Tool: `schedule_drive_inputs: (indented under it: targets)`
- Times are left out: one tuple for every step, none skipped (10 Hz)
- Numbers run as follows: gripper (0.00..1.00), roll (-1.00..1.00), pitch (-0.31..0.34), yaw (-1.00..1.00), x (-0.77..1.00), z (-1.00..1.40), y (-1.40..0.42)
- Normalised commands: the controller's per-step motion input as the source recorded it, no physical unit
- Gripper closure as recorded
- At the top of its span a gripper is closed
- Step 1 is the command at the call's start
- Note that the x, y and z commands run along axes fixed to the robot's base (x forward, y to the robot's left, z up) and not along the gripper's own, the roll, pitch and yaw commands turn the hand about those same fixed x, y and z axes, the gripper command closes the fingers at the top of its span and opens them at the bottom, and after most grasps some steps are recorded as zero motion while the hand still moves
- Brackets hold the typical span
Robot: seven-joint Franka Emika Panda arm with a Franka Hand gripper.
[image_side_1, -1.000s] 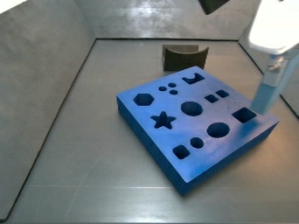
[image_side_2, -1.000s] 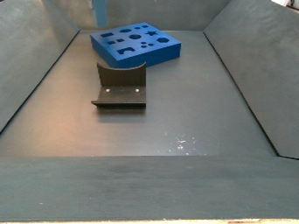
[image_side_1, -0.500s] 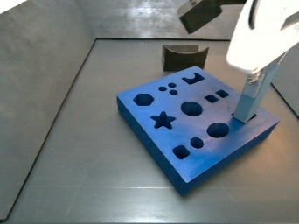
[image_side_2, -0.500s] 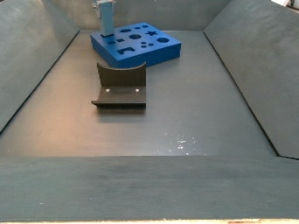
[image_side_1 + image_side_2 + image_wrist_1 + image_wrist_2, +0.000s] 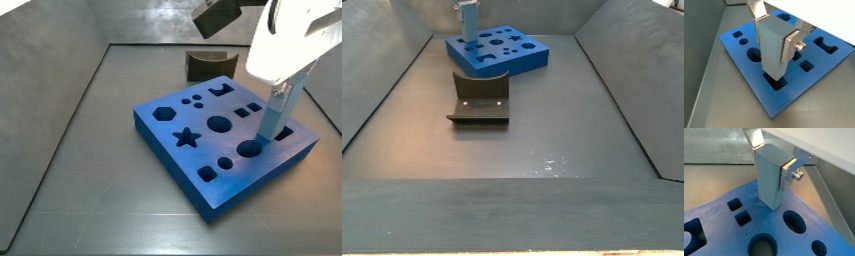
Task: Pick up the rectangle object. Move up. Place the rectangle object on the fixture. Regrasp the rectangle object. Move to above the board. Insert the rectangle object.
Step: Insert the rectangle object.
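The rectangle object [image 5: 774, 47], a pale blue-grey block, stands upright with my gripper [image 5: 775, 31] shut on its upper end. Both wrist views show a silver finger on each side of the block [image 5: 771, 178]. Its lower end hangs right at a rectangular cut-out [image 5: 779, 85] in the board [image 5: 749, 75], and I cannot tell whether it has gone in. In a side view the block [image 5: 274, 115] stands over the right part of the bright-blue board [image 5: 201, 195], below my gripper [image 5: 279, 90]. The dark fixture [image 5: 210, 65] stands behind the board, apart from it.
Grey walls [image 5: 60, 70] slope up round the grey floor. From the opposite side, the fixture [image 5: 480, 100] stands in front of the board [image 5: 513, 62], with the block [image 5: 466, 20] upright at the board's far left. The board has several other shaped cut-outs.
My gripper has carried the block from the board's right edge inward over the board and a little lower, toward the rectangular cut-out.
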Motion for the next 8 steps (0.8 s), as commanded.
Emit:
schedule_drive_inputs:
  targets:
    - [1.00, -0.02, 0.000, 0.00, 0.00, 0.00, 0.00]
    - [1.00, -0.42, 0.000, 0.00, 0.00, -0.11, 0.07]
    - [1.00, -0.43, 0.000, -0.01, 0.00, -0.24, 0.00]
    - [1.00, -0.79, 0.000, -0.02, -0.09, -0.37, 0.07]
    - [1.00, -0.74, 0.000, 0.00, -0.10, -0.23, 0.10]
    - [1.00, -0.02, 0.000, 0.00, 0.00, 0.00, 0.00]
    - [1.00, -0.02, 0.000, 0.00, 0.00, 0.00, 0.00]
    - [1.00, 0.00, 0.000, 0.00, 0.05, 0.00, 0.00]
